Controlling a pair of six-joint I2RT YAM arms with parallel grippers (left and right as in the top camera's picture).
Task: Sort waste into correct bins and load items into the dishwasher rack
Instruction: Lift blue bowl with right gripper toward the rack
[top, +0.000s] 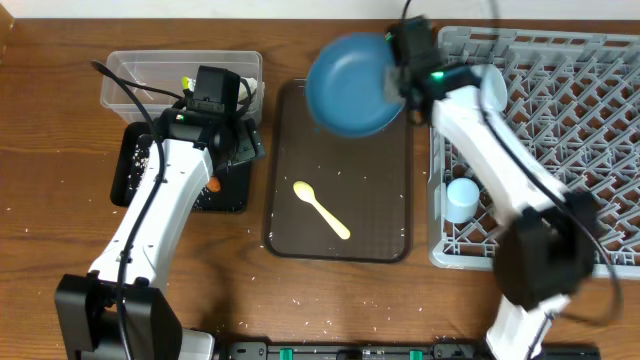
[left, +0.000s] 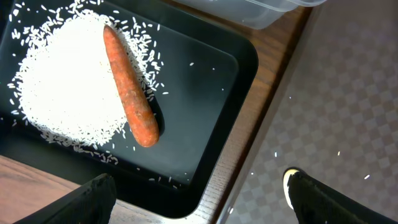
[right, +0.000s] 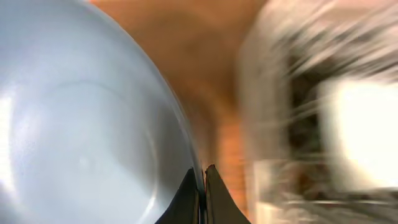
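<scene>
My R gripper (right: 202, 190) clamps large round blue plate (top: 350, 85) by rim; L gripper (left: 199, 198) spread empty over shallow black tray (left: 211, 93).

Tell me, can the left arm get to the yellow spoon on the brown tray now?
Probably yes. The left gripper is open and empty above the black tray, beside the brown tray. The spoon lies alone there, uncovered, and the right gripper holds the blue plate at the far end.

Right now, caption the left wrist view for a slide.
Carrot lying along the edge of a rice heap in the black tray, left hand open above.
</scene>
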